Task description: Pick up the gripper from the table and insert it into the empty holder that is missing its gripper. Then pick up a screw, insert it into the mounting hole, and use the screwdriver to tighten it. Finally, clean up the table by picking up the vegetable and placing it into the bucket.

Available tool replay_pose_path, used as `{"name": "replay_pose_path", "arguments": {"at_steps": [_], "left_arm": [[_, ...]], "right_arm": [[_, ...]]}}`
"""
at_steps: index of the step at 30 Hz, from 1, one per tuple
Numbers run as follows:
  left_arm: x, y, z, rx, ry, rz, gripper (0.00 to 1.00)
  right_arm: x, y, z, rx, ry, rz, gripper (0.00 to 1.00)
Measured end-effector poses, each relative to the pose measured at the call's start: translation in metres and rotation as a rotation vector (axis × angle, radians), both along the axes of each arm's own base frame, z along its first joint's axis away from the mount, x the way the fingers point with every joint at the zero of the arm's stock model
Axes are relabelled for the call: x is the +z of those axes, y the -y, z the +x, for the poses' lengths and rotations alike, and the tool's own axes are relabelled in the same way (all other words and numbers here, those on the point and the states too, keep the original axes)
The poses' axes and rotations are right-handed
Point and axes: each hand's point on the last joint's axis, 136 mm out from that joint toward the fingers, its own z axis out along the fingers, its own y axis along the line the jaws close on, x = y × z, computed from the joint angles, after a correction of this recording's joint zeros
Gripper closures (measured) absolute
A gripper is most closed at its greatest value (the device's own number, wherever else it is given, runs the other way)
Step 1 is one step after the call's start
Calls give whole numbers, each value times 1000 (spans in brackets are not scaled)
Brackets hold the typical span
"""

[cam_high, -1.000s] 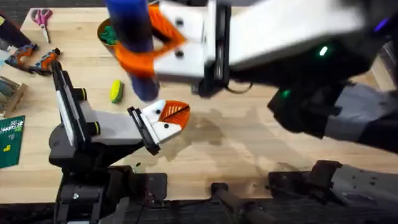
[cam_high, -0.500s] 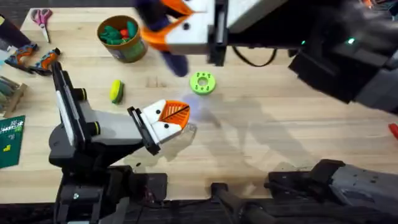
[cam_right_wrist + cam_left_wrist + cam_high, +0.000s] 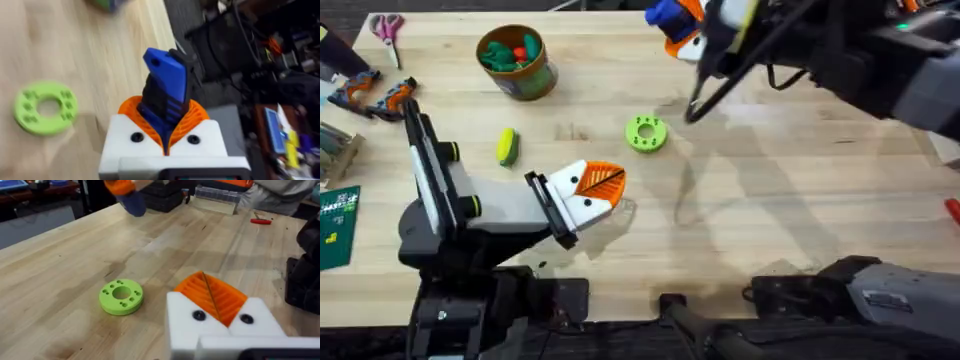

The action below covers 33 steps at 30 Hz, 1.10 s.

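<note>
Jaws first: your right gripper (image 3: 167, 132) is clamping the blue screwdriver (image 3: 166, 85) between its orange pads, and in the right wrist view the tool's body is sticking up out of them. In the overhead view that right gripper (image 3: 692, 30) is hanging at the far edge of the tabletop (image 3: 790, 190), with the screwdriver (image 3: 665, 14) poking out toward the left.

Your left gripper (image 3: 592, 192) is sitting low over the near middle of the tabletop with its orange pads pressed together, and from the left wrist view (image 3: 215, 302) I can't tell whether anything is being squeezed in there. Honestly it's looking like just pad against pad.

Working outward, the flat green ring (image 3: 645, 133) with the little holes is lying just beyond the left gripper, between the two grippers, and it's showing up in the left wrist view (image 3: 121, 296) and the right wrist view (image 3: 46, 108) too.

The vegetable (image 3: 507, 146) is lying on the tabletop to the left of the ring, near the left arm and close to the bucket (image 3: 517, 62). That bucket is sitting at the far left with green and red toy produce inside.

Orange-handled pliers (image 3: 372, 96) and pink scissors (image 3: 388, 30) are lying off at the far left edge.
</note>
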Motion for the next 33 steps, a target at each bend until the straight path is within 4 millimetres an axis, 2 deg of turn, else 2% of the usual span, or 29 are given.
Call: {"name": "replay_pose_path", "arguments": {"at_steps": [3, 7, 12, 13, 14, 18, 26, 28, 33], "left_arm": [[0, 0, 0, 0, 0, 0, 997], [0, 0, 0, 0, 0, 0, 997], [0, 0, 0, 0, 0, 0, 997], [0, 0, 0, 0, 0, 0, 997], [0, 0, 0, 0, 0, 0, 997], [0, 0, 0, 0, 0, 0, 997], [0, 0, 0, 0, 0, 0, 997], [0, 0, 0, 0, 0, 0, 997], [0, 0, 0, 0, 0, 0, 997]], "right_arm": [[-27, 9, 15, -28, 20, -127, 975], [-73, 21, 32, -54, 3, -292, 975], [-135, 42, 47, -84, -57, -482, 975], [-164, 54, 50, -103, -101, -558, 975], [-171, 57, 51, -106, -113, -576, 975], [-190, 67, 53, -100, -128, -641, 975], [-189, 68, 57, -100, -110, -664, 961], [-188, 68, 57, -101, -111, -662, 755], [-174, 61, 67, -123, -67, -644, 53]]}}
